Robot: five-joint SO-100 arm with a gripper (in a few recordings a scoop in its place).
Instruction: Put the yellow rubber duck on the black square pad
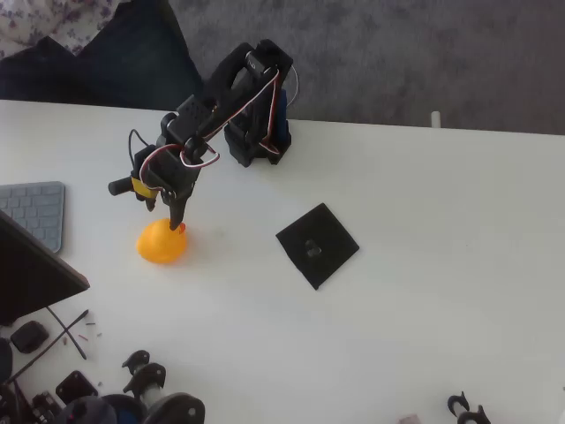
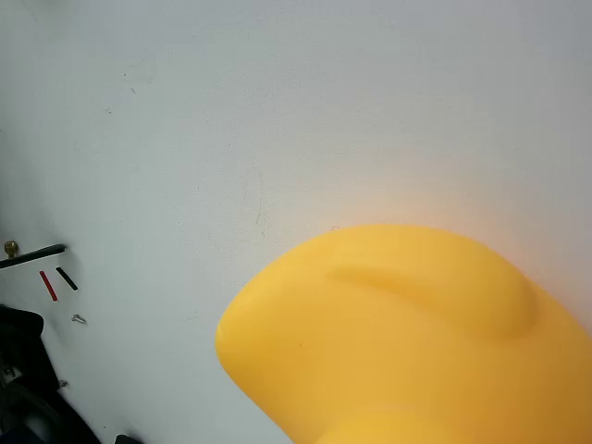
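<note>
Gripper: being held at the duck's top; opening cannot be told.
Duck: smooth, rounded, yellow.
Pad: flat black square, lying well apart.

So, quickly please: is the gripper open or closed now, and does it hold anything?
Gripper: right above the yellow rubber duck; whether the jaws are open or closed on it cannot be told.

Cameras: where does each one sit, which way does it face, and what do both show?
Overhead view: above the white table, facing down; shows the arm, the gripper over the yellow rubber duck, and the black square pad.
Wrist view: on the arm, facing down at the duck close up.
Shared: duck and table.
</note>
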